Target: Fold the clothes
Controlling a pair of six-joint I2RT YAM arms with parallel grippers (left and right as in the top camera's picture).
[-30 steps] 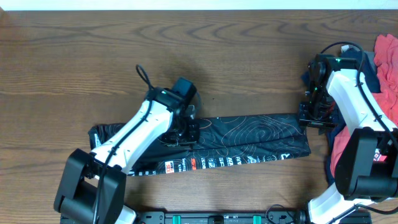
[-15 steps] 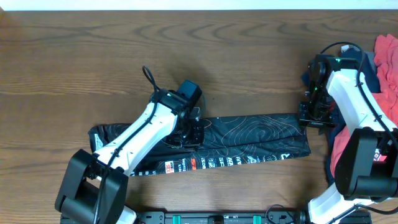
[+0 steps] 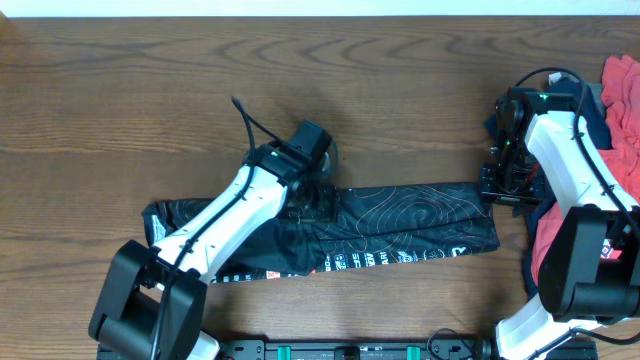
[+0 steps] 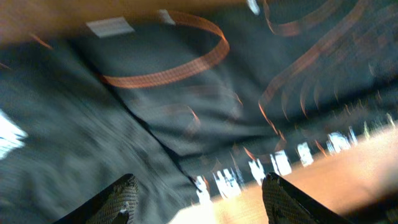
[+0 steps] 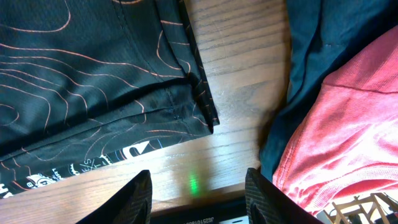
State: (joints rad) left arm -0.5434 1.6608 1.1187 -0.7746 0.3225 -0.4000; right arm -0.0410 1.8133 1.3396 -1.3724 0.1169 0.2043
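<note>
- Wood-grain table (image 3: 150, 100) fills the overhead view, with the black garment (image 3: 410, 228) laid out as a long strip across its lower middle
- From overhead, the left gripper (image 3: 318, 198) sits on the strip's upper edge near its middle, probably to work the next fold from there; the right gripper (image 3: 498, 192) hovers just beside the strip's right end, likely placed to take that corner
- Bare wood lies wide above the strip, so there is room to fold upward; on the right the pile of clothes (image 3: 622, 90) crowds the table edge close to the right arm
- On the left wrist camera, which is blurred, its fingers (image 4: 121, 200) stand spread wide with black cloth below them and nothing pinched; a sliver of wood shows past the printed hem
- On the right wrist camera, the right fingers (image 5: 142, 193) are parted and empty over bare wood, the garment's corner just ahead to the left
- A red shirt (image 5: 336, 124) and navy cloth (image 5: 311, 50) lie near that corner, leaving only a narrow gap of wood, and a reach there could snag them
</note>
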